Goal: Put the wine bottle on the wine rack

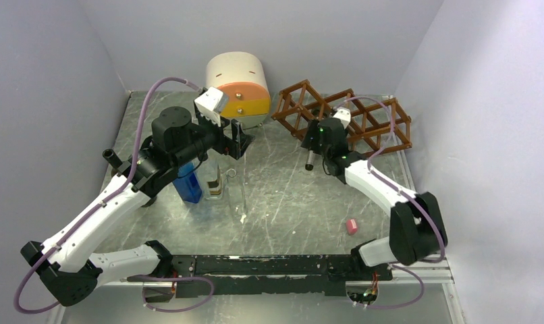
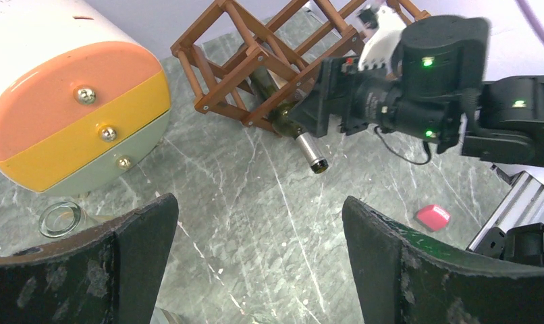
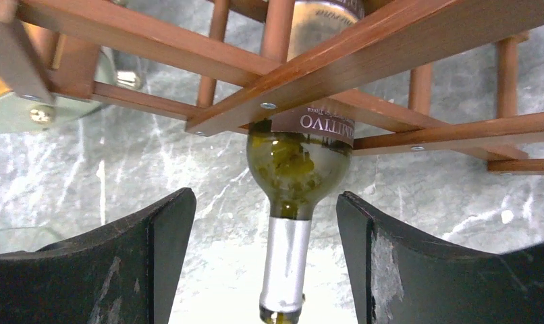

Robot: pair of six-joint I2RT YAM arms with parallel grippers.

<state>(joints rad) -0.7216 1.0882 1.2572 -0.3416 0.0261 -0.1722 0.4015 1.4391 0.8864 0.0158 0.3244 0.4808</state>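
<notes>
The reddish-brown wine rack (image 1: pixel 347 120) stands at the back right of the table. A green wine bottle (image 3: pixel 300 158) with a silver-foiled neck lies in one of its cells, neck sticking out toward me. The same bottle (image 2: pixel 302 138) shows in the left wrist view, its neck poking out of the rack (image 2: pixel 256 61). My right gripper (image 3: pixel 264 233) is open, its fingers on either side of the neck with clear gaps, touching nothing. My left gripper (image 2: pixel 259 236) hangs open over bare table near the cabinet, holding nothing.
A cream-and-orange drawer cabinet (image 1: pixel 238 88) stands left of the rack. A blue container (image 1: pixel 187 181), a clear glass (image 1: pixel 216 183) bottle and a tall clear glass vessel sit by the left arm. A small pink block (image 1: pixel 351 226) lies at the front right. Walls close in on both sides.
</notes>
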